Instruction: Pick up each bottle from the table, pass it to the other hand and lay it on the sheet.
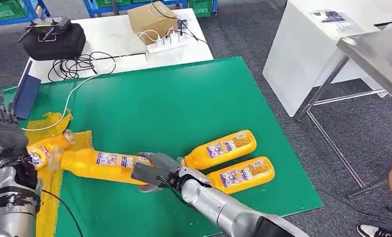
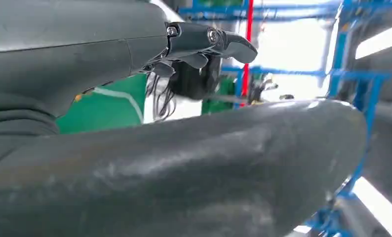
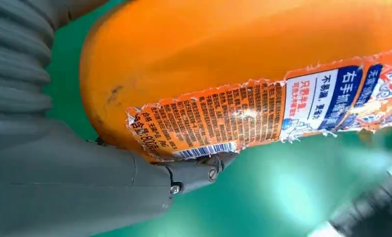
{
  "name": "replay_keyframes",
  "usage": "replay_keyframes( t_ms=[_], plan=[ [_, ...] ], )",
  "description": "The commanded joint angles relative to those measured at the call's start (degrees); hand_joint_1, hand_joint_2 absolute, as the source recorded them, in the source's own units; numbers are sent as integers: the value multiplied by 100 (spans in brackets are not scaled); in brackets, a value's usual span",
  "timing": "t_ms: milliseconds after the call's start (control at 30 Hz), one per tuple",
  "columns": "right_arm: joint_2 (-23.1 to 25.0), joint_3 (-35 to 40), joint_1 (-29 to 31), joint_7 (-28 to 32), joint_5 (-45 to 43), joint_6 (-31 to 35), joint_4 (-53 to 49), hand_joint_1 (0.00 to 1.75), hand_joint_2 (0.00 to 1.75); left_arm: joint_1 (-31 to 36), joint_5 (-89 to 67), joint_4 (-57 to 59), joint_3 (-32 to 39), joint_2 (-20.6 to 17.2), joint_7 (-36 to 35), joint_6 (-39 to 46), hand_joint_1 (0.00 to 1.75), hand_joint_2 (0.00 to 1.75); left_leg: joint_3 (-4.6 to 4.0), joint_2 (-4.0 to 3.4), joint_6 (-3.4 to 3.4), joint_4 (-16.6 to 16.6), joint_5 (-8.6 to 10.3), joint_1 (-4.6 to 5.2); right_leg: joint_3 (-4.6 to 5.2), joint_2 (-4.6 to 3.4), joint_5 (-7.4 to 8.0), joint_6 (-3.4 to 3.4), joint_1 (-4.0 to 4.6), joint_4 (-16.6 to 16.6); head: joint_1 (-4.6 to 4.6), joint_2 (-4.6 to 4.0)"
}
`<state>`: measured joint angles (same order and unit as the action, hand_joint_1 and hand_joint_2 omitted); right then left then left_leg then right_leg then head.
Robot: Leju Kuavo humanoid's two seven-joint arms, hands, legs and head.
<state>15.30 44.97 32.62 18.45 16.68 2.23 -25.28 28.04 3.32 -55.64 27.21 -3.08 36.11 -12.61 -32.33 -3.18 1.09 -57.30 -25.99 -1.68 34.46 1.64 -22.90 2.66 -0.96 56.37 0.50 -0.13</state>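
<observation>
While the right hand wraps its dark fingers around the base end of a long orange bottle, that bottle is held on its side above the green mat, its neck end pointing toward the yellow sheet at the mat's left edge. The right wrist view shows the same bottle close up, its torn label with a barcode facing the camera and the grey thumb pressed against its underside, so the hand grips it at the bottom end. Two more orange bottles lie on the mat just to the right of that hand: the farther bottle angled up to the right, and the nearer bottle beside it, roughly parallel and close to it. Another orange bottle with a clear cap rests on the yellow sheet near the left hand. That left hand is raised at the far left with its dark fingers apart and holding nothing, as the left wrist view also shows. Beyond the mat, a white table carries a black case, a cardboard box, a power strip and loose cables.
</observation>
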Motion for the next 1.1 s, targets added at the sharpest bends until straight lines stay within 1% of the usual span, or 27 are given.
replay_keyframes(
  t_ms=[33,100,133,167,200,233,267,300,333,367,400,433,467,500,533,567,600,633,733,833,933,967,1000,1033,1100],
  plan=[
    [-80,-957,-346,380,-112,81,-969,175,175,-371,222,-678,506,26,-75,-43,0,0,-6,36,-15,-2,-2,-2,-1,2,-5,-8,2,-1,0,0],
    [-100,-1114,-596,422,-77,91,-1499,175,175,-523,292,-766,570,24,-105,-85,0,0,-10,32,-17,0,-5,-1,5,-4,-3,-10,1,-3,0,0],
    [-92,-1207,-741,430,-51,77,-1781,175,175,-556,333,-769,628,47,-175,-96,0,175,-11,22,-14,3,-5,1,6,-7,-2,-8,-1,-4,0,0],
    [-71,-1283,-832,438,-40,63,-1947,175,175,-548,363,-740,641,60,-299,-104,0,175,-3,27,-19,4,-9,0,-1,-14,-5,-13,0,-4,0,0],
    [-59,-1314,-892,475,-25,68,-2065,175,175,-540,431,-695,615,61,-385,-217,0,175,-14,22,-11,3,-6,1,8,-3,-4,-8,0,-4,0,0],
    [-30,-1398,-986,603,-68,126,-2234,175,175,-523,610,-572,556,53,-645,-486,0,175,-8,32,-15,1,-9,-2,3,-3,-8,-13,2,-2,0,0],
    [-16,-1474,-1077,687,-105,165,-2385,175,175,-548,820,-495,468,50,-894,-807,0,175,-21,32,-9,2,-2,1,15,12,-5,-8,0,-3,0,0],
    [-20,-1497,-1138,698,-103,175,-2519,175,175,-622,872,-525,347,89,-970,-976,0,175,-15,47,-13,2,-4,-1,9,14,-9,-12,2,-2,0,0],
    [-31,-1527,-1200,690,-88,174,-2653,175,175,-796,843,-684,66,166,-1004,-1191,0,175,-29,37,-9,2,0,3,24,18,-4,-6,-1,-3,0,0],
    [-40,-1529,-1207,647,-59,152,-2682,175,175,-926,825,-859,-84,261,-1025,-1203,0,175,-21,52,-15,2,-3,2,14,19,-8,-10,-1,-3,0,0],
    [-46,-1511,-1188,600,-20,133,-2657,175,175,-1020,885,-969,-247,308,-1061,-1362,0,175,-25,45,-14,4,-1,6,20,20,-6,-5,-5,-5,0,0],
    [-28,-1544,-1181,599,-20,110,-2630,175,175,-1221,983,-1243,-540,409,-1179,-1563,0,175,-21,50,-19,2,-4,4,15,17,-8,-7,-3,-4,0,0],
    [-19,-1553,-1179,560,-21,75,-2600,175,175,-1367,1067,-1463,-721,527,-1277,-1611,0,175,-28,40,-15,2,-2,4,23,17,-5,-5,-3,-5,0,0],
    [-11,-1562,-1184,522,-38,24,-2578,175,175,-1509,1210,-1661,-917,625,-1401,-1677,0,175,-22,49,-20,1,-4,5,15,19,-8,-6,-4,-6,0,0],
    [-12,-1525,-1176,510,-8,-11,-2561,175,175,-1712,1341,-1969,-1260,687,-1501,-1746,0,175,-29,45,-16,2,-2,7,21,24,-6,-3,-4,-8,0,0],
    [-14,-1513,-1180,511,1,-15,-2567,175,175,-1765,1348,-2046,-1357,691,-1477,-1716,0,175,-24,58,-21,0,-5,6,12,28,-11,-5,-3,-8,0,0],
    [-5,-1483,-1187,498,39,-22,-2578,175,175,-1899,1384,-2268,-1622,716,-1496,-1574,0,175,-33,37,-12,1,-1,10,27,22,-5,-2,-5,-8,0,0],
    [-2,-1441,-1175,474,72,-41,-2564,175,175,-1978,1525,-2391,-1818,684,-1532,-1648,0,175,-24,59,-22,-2,-7,9,12,25,-12,-7,-5,-9,0,0],
    [19,-1380,-1165,443,94,-81,-2513,175,175,-2137,1579,-2664,-2090,686,-1519,-1637,0,175,-32,42,-15,-3,-7,8,23,16,-8,-8,-3,-7,0,0],
    [23,-1306,-1142,388,131,-106,-2460,175,175,-2228,1625,-2796,-2293,639,-1498,-1659,0,175,-39,33,-11,-1,-4,9,31,16,-4,-6,-4,-8,0,0],
    [39,-1266,-1097,354,146,-124,-2359,175,175,-2291,1639,-2916,-2447,622,-1493,-1697,0,175,-20,52,-21,-2,-10,6,13,9,-11,-15,-2,-5,0,0],
    [39,-1263,-1087,344,147,-127,-2328,175,175,-2298,1645,-2939,-2474,630,-1494,-1696,0,175,-24,50,-20,-2,-9,5,17,11,-10,-13,-1,-6,0,0],
    [40,-1256,-1069,333,149,-130,-2290,175,175,-2300,1653,-2970,-2508,636,-1492,-1699,0,175,-38,32,-12,0,-4,7,32,13,-3,-6,-3,-7,0,0],
    [42,-1254,-1064,331,150,-132,-2276,175,175,-2302,1656,-2974,-2517,633,-1491,-1701,0,175,-29,41,-18,-1,-7,7,23,10,-6,-9,-3,-6,0,0],
    [42,-1254,-1064,331,150,-132,-2276,175,175,-2302,1656,-2974,-2517,633,-1491,-1701,0,175,-36,30,-13,1,-4,7,30,12,-3,-5,-2,-8,0,0]
  ],
)
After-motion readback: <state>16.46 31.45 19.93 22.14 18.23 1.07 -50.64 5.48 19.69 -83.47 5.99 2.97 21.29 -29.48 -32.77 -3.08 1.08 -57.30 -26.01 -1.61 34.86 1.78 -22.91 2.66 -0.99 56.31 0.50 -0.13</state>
